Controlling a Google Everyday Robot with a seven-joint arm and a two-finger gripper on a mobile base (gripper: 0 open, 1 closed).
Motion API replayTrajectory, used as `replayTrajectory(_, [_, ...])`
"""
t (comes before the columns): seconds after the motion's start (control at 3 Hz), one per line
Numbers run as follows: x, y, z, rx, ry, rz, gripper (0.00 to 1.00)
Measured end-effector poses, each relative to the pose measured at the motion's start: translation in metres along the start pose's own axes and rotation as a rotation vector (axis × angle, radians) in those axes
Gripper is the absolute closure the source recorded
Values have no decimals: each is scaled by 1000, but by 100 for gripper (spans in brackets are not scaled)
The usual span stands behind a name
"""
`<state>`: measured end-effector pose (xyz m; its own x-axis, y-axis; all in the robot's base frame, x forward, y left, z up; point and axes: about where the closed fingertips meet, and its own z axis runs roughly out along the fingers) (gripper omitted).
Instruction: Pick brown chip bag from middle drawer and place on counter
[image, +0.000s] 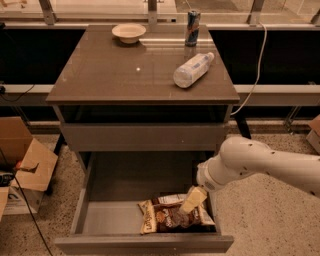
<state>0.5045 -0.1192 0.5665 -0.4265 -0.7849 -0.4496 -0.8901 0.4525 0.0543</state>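
Note:
The brown chip bag (160, 217) lies flat on the floor of the open middle drawer (125, 185), at its front right. My gripper (189, 206) reaches in from the right on the white arm (250, 160). It hangs right over the bag's right half and covers part of it. Whether it touches the bag I cannot tell. The glossy grey-brown counter (125, 70) is the top of the cabinet, above the drawer.
On the counter are a clear plastic bottle (192, 70) lying on its side, a cream bowl (129, 33) and a dark can (192, 21) at the back. A closed drawer front (145, 136) sits above the open drawer. A cardboard box (25, 165) stands on the floor at left.

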Motion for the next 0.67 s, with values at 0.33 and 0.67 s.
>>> replayTrajectory(0.33, [3,7,30,-21,-17,32,0])
replayTrajectory(0.67, [10,8,61,-37,-29,76,0])
